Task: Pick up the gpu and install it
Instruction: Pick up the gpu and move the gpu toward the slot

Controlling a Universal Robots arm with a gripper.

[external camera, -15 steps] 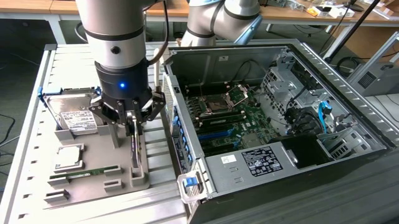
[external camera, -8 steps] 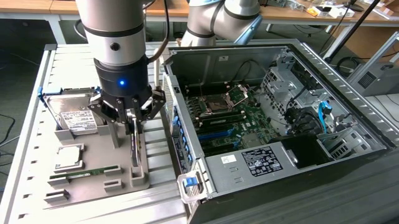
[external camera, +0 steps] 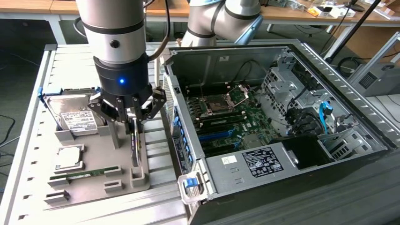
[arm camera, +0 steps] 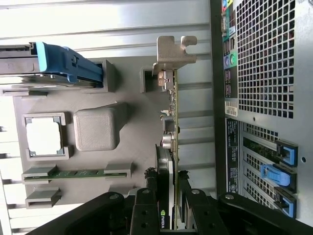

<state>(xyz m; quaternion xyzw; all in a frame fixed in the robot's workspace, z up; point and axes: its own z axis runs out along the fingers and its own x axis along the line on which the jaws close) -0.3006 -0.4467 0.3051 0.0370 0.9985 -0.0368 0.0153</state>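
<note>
a robot arm's gripper (external camera: 133, 119) comes down over a grey tray (external camera: 119, 187) on the workbench, its fingers clenched on the gpu (external camera: 134, 143), a thin dark card held upright above the side of the tray nearest an open computer case (external camera: 216, 58). seen from the exterior view, the card's lower edge is above the tray's surface, and it has lifted clear. further to the exterior view's left on the same tray lie a hard drive (external camera: 74, 115), a processor chip (external camera: 67, 158) and a green memory stick (external camera: 91, 174). the case lies on its side just to the exterior view's right of the tray, its motherboard (external camera: 231, 117) exposed. from the wrist view, the gpu (arm camera: 172, 142) runs edge-on away from the gripper (arm camera: 171, 213), with black fingers (arm camera: 145, 205) pressed to both of its faces and its silver bracket (arm camera: 173, 49) at the far end. the chip (arm camera: 44, 137) and memory stick (arm camera: 78, 173) sit in their holders on one side of the card, and on the other stands the perforated back panel (arm camera: 264, 58) of the case with its blue clips (arm camera: 286, 152).
</note>
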